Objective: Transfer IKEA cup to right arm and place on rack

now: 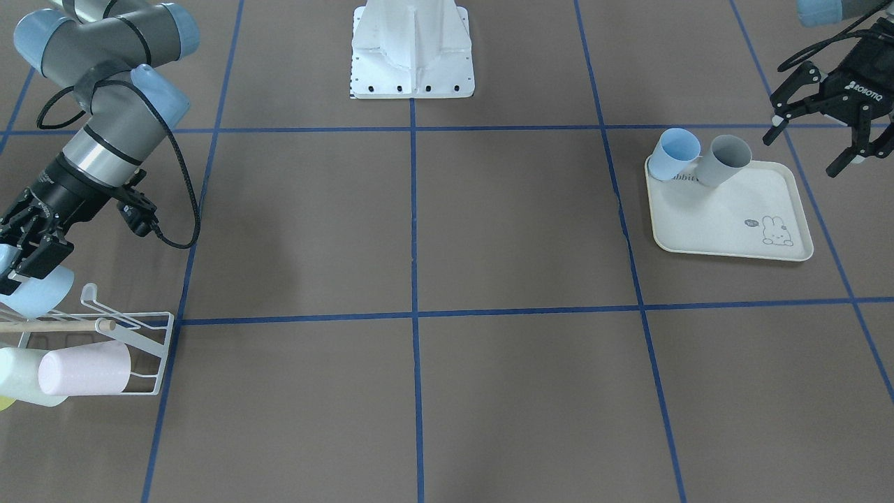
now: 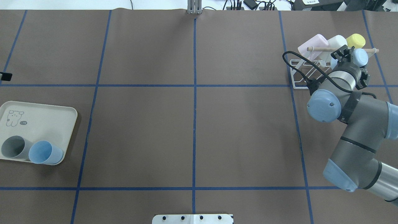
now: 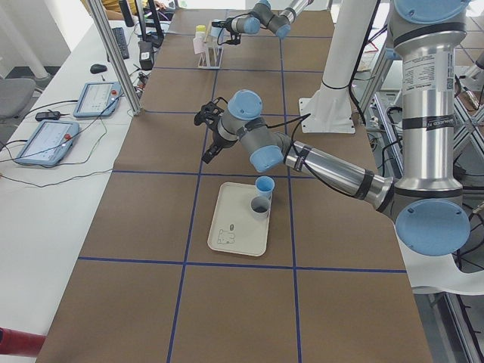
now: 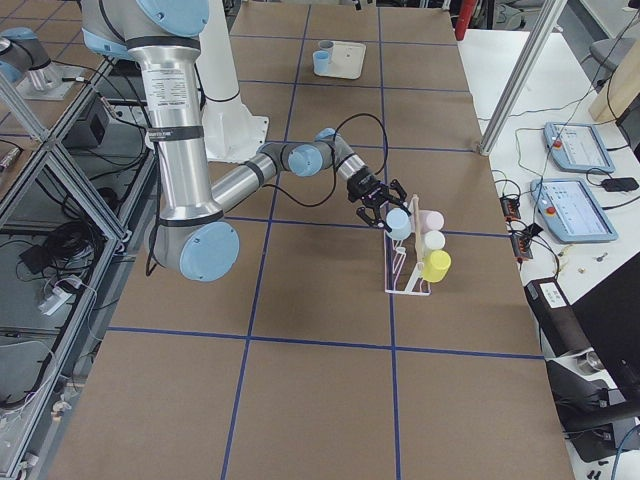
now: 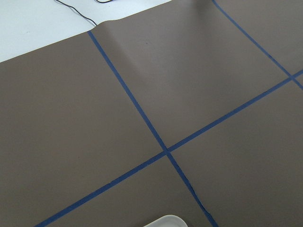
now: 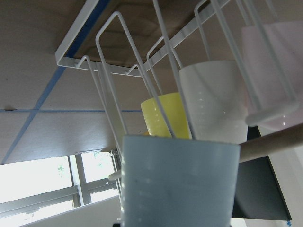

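My right gripper [image 1: 24, 260] is shut on a light-blue IKEA cup [image 1: 40, 292] and holds it tilted at the white wire rack [image 1: 143, 339], just above the wooden dowel [image 1: 56, 325]. In the overhead view the right gripper [image 2: 349, 56] holds the cup [image 2: 361, 58] at the rack's [image 2: 303, 71] right end. The right wrist view shows the cup [image 6: 180, 184] close up against the rack prongs [image 6: 109, 71]. My left gripper [image 1: 804, 148] is open and empty, hovering above the table beside the tray.
A pink cup [image 1: 84, 369], a white cup [image 1: 17, 377] and a yellow cup [image 2: 356, 40] hang on the rack. A cream rabbit-print tray [image 1: 733, 216] holds a blue cup [image 1: 676, 155] and a grey cup [image 1: 723, 161]. The white robot base [image 1: 412, 49] stands at mid table.
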You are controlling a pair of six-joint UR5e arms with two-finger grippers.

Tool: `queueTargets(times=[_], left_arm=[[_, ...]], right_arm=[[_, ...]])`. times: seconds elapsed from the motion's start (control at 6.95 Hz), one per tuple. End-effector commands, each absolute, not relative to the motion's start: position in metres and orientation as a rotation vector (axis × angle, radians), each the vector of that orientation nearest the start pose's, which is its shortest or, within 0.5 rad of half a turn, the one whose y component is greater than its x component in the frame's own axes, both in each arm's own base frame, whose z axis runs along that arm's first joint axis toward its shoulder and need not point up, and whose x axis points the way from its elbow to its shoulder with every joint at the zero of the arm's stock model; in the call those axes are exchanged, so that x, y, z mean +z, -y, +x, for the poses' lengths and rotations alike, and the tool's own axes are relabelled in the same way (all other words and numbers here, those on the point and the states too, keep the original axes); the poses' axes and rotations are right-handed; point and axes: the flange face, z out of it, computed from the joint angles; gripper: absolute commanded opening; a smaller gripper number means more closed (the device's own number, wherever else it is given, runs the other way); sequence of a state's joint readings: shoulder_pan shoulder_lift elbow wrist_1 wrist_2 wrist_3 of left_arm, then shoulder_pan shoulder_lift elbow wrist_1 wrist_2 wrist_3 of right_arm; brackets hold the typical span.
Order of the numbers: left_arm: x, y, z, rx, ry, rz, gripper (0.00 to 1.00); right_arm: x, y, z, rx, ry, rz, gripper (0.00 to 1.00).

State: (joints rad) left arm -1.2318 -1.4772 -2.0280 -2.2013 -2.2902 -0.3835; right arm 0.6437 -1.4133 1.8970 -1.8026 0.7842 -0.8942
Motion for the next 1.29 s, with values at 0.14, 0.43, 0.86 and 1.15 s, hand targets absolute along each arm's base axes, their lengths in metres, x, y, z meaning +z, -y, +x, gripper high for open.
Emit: queueTargets(times=[0.14,0.43,0.86,1.15], left_arm=[[0.403,0.441,0.084,0.318,-0.950,0.655,1.00],[0.403,0.441,0.084,0.317,-0.951,0.655,1.00],[0.403,0.441,0.084,0.318,-0.950,0.656,1.00],[0.401,0.441,0.084,0.320,-0.950,0.662,1.00]], right_arm=[[0.453,0.481,-0.304,-1.624,-0.879,0.262,0.17],[0.458,0.481,-0.309,-1.629,-0.880,0.256,0.76],[0.449,0.483,-0.316,-1.624,-0.879,0.275,0.99],[0.398,0.494,-0.328,-1.561,-0.853,0.382,0.99]])
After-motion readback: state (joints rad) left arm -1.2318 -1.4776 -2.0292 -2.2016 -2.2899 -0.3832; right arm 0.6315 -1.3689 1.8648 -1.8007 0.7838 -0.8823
